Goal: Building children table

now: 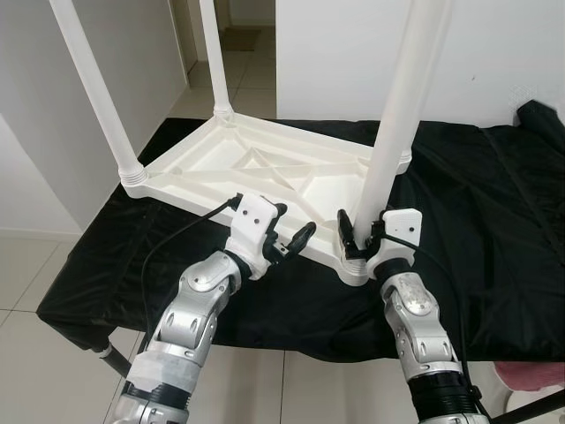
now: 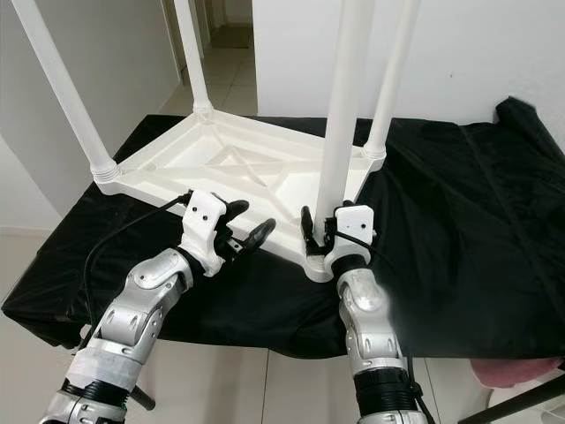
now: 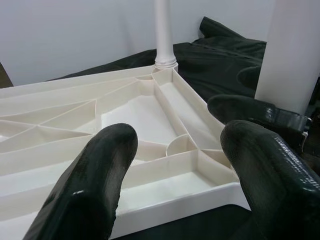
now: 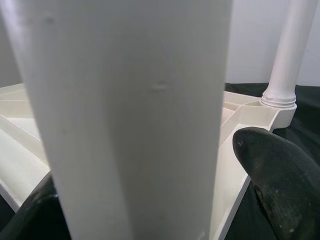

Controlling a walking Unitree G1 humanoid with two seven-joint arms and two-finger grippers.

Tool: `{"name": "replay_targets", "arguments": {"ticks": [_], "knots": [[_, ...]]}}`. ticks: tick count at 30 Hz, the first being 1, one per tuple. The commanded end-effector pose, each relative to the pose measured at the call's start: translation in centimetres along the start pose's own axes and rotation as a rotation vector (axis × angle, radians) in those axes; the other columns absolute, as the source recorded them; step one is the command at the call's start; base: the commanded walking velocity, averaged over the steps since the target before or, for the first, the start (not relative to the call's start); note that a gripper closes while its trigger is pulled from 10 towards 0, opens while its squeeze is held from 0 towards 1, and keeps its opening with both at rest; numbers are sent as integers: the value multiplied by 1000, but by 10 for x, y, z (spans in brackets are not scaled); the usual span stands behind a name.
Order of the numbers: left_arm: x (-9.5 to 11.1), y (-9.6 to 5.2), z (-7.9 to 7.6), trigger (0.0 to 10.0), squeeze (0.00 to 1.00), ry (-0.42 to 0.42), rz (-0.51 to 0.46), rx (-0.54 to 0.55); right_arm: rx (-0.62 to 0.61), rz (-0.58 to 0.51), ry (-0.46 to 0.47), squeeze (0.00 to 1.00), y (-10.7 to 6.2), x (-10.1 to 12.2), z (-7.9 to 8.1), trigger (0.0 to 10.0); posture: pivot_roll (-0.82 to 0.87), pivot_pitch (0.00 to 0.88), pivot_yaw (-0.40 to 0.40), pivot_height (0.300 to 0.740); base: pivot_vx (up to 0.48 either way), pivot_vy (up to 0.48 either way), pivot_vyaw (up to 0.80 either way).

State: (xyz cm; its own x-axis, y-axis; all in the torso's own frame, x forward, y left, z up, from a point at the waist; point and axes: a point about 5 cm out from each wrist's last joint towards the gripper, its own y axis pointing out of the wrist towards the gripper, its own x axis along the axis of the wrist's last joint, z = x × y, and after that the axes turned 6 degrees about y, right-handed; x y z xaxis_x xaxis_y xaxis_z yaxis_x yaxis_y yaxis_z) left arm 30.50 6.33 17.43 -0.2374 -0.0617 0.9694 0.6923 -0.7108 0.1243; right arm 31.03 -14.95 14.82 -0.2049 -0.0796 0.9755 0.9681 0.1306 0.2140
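With my right hand (image 1: 360,237) open around the near leg (image 1: 395,124) at the upturned tabletop (image 1: 256,168) and my left hand (image 1: 287,231) open beside it, side force could cross-thread the leg.

Silver jointed arms, white wrist housings, black-fingered left gripper (image 1: 294,240) and right gripper (image 1: 361,237), seemingly black cables

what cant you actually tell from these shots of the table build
- Tops of all four legs: cut off by the upper edge in both eye views.
- Whether the near leg is fully seated in its socket: the right gripper around its base hides the joint.
- Right wrist view: that leg blocks most of the upturned tabletop.
- Whether the left gripper touches the tabletop rim: too close to tell.
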Motion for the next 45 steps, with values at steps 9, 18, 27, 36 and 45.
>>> {"name": "replay_targets", "arguments": {"ticks": [9, 18, 27, 36, 45], "knots": [[-3, -10, -15, 10000, 0, 2, 33, -36, 214, 37, -42, 0, -1, 0, 1, 10000, -42, 0, 68, 740, 0, 0, 0], [-11, -21, -34, 10000, 0, 28, 55, -141, 339, 101, -69, 0, -3, -6, -4, 10000, -31, 25, 67, 740, 0, 0, 0], [-13, -45, -58, 10000, 0, -25, 106, -348, 415, 151, -97, 0, -9, -9, -15, 3098, -25, 40, 64, 740, 0, 0, 0], [-11, -43, -62, 10000, 0, -23, 105, -358, 446, 173, -103, 0, -16, -11, -18, 0, -32, 27, 56, 740, 0, 0, 0], [-9, -40, -56, 10000, 0, -20, 105, -306, 340, 173, -30, 0, -17, -10, -18, 10000, -24, 19, 37, 740, 0, 0, 0]]}}
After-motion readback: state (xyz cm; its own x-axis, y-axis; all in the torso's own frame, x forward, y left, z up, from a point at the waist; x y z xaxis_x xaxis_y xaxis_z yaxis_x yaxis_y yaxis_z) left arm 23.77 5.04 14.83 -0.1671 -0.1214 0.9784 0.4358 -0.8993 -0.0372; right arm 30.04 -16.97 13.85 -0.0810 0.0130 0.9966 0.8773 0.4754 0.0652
